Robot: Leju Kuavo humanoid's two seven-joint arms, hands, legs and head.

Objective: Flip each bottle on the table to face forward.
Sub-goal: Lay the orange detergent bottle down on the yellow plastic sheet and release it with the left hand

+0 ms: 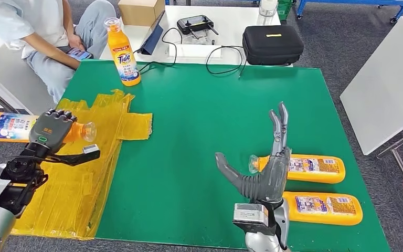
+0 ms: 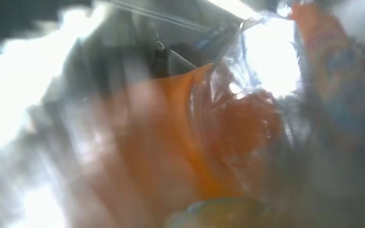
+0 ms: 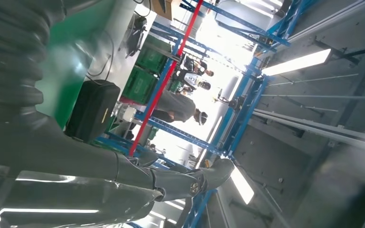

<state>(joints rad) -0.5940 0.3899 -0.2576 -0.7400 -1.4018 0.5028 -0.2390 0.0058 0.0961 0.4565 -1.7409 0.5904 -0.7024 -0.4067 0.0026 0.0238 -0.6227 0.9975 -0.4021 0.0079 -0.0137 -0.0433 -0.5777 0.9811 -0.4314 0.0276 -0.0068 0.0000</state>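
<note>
The left hand (image 1: pixel 51 129) is gripping an orange bottle (image 1: pixel 11 127) near its neck, fingers wrapped over it, holding it on its side off the left edge of the green tabletop (image 1: pixel 199 126). The right hand (image 1: pixel 269 168) is standing edge-up with fingers stretched apart and thumb out, holding nothing, just in front of a lying bottle (image 1: pixel 309 168). A second lying bottle (image 1: pixel 325 208) is resting beside it. An upright bottle (image 1: pixel 123 52) is standing at the far left corner.
</note>
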